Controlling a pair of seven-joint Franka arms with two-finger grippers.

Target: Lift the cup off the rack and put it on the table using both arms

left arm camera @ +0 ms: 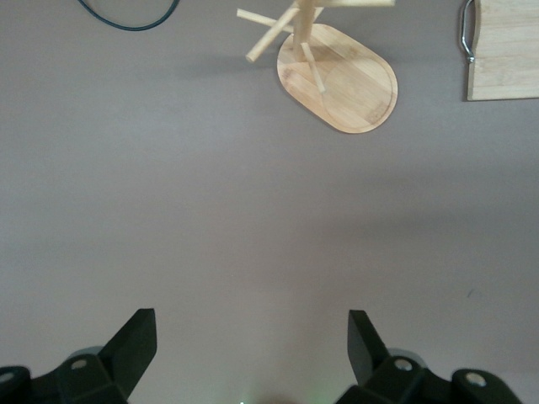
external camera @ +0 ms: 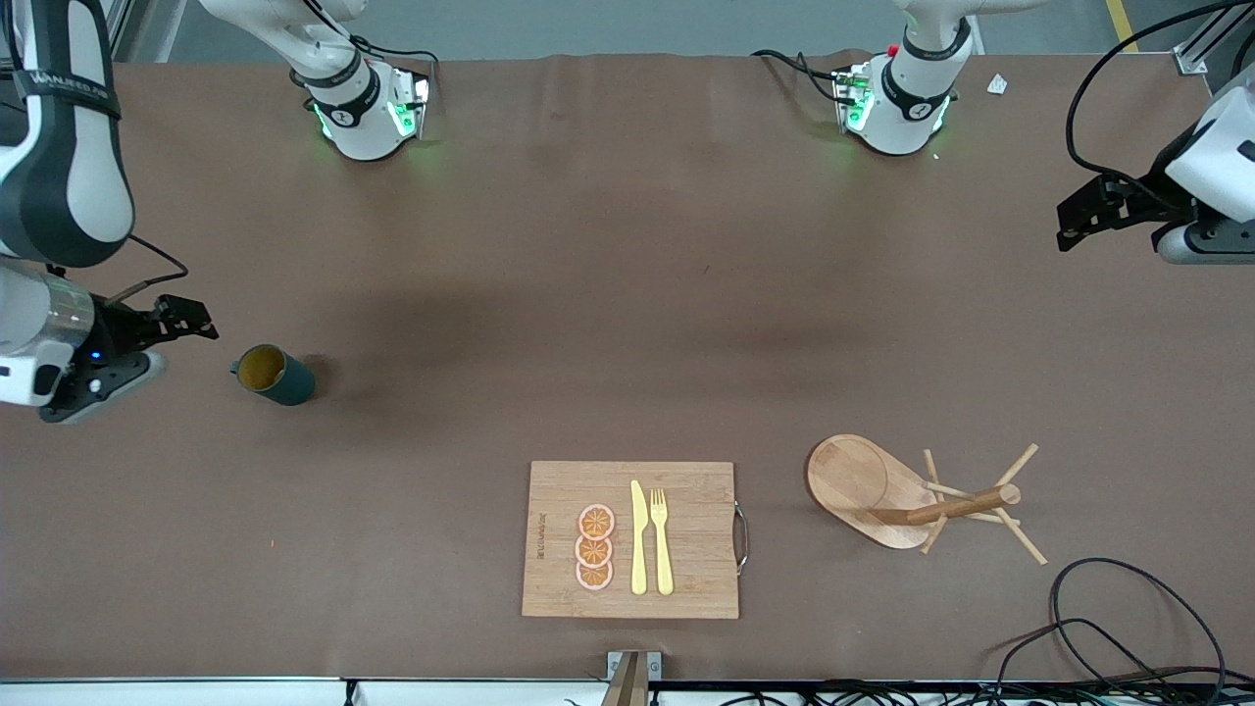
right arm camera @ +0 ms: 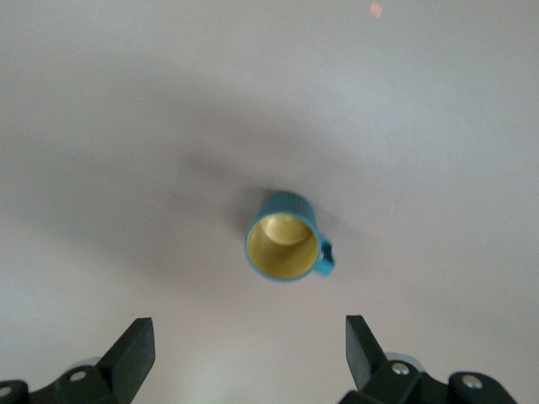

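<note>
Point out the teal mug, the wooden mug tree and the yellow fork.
Dark teal-green cylindrical mug (external camera: 276, 376), front view, on its outer wall.
Light wooden mug tree (external camera: 855, 480), front view, on its oval base.
Yellow fork (external camera: 662, 549), front view, on its handle.

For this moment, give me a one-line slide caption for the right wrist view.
Open right gripper above the upright cup, which stands free on the table, yellowish inside showing.

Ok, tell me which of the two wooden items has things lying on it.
The rectangular cutting board: orange slices, a yellow knife and fork lie on it. The mug rack is bare, its pegs empty.
</note>
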